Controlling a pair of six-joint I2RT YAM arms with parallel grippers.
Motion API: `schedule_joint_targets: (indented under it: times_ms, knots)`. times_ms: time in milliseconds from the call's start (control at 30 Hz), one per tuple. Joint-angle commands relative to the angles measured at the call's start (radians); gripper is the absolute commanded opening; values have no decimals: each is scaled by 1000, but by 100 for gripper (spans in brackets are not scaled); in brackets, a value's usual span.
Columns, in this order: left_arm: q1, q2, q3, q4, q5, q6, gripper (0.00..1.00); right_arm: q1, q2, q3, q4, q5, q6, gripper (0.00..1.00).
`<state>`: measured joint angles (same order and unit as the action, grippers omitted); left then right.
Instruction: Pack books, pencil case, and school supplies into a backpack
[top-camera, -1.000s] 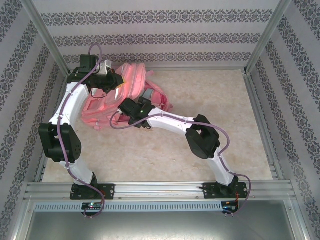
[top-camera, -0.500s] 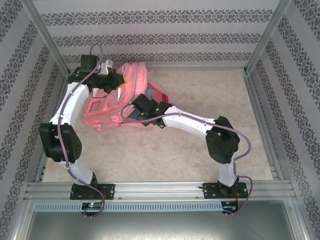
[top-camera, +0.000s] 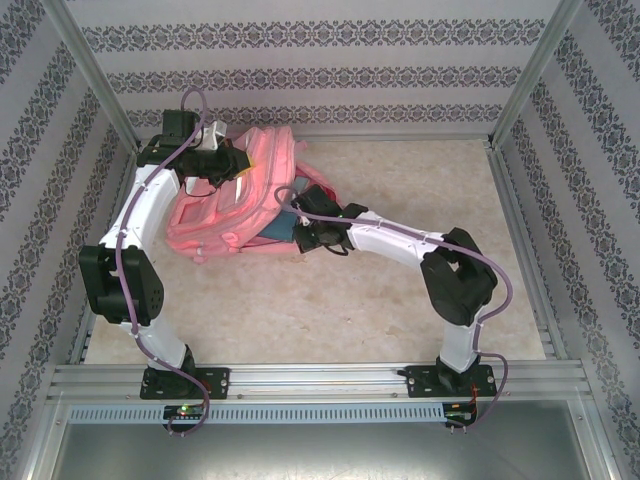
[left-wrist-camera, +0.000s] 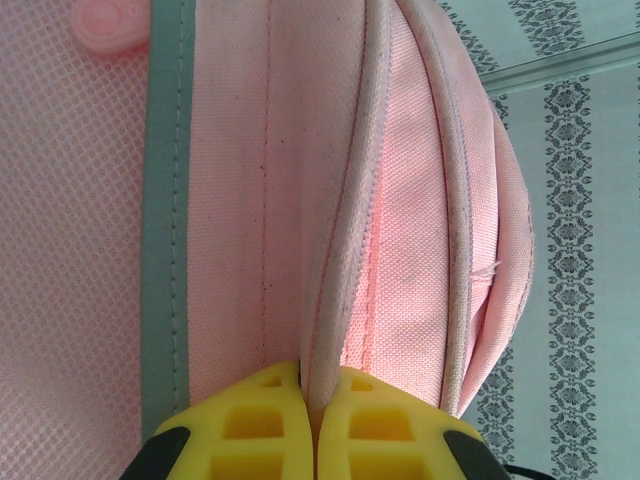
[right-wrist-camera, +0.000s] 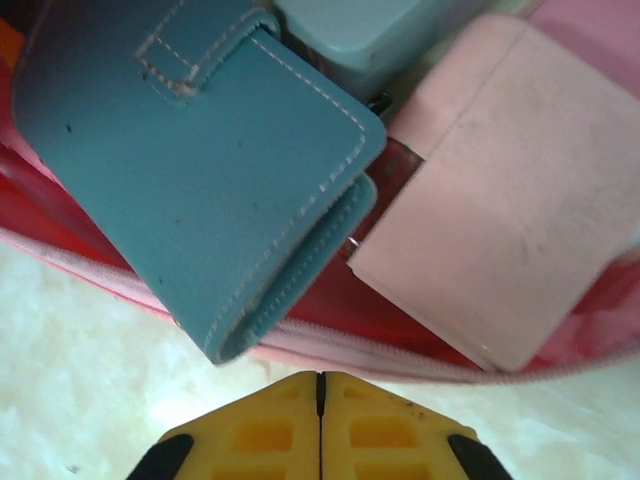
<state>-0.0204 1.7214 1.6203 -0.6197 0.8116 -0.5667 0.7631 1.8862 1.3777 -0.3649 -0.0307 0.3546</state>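
The right yellow fingers (right-wrist-camera: 310, 405) are shut with nothing in them, low over the pale marble desk (top-camera: 400, 300), at the open mouth of the big pink cloth backpack (top-camera: 215, 215). Inside sit a dark-teal stitched block (right-wrist-camera: 190, 170) and a pink boxy piece (right-wrist-camera: 490, 200), side by side. Farther back, the left yellow fingers (left-wrist-camera: 285, 405) pinch a ridge of the backpack
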Motion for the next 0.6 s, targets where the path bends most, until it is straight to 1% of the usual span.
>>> schedule_joint_targets:
  times_ms: [0,267,333,400,433,567]
  knots:
    - [-24,-19,19,57,82,-5,0,-4,63,44,50,-87,88,6]
    - [-38,-28,9,61,80,-10,0,-9,182,197,46,-139,117,5]
    - [-44,-29,9,63,82,-10,0,-10,207,240,29,-115,124,5]
    - [-46,-29,7,64,81,-10,0,-13,231,287,-3,-63,133,5]
    - [-47,-31,4,64,81,-10,0,-16,247,310,-18,-49,137,6]
    - [-47,-31,1,57,77,-4,0,-23,267,347,-48,-49,146,8]
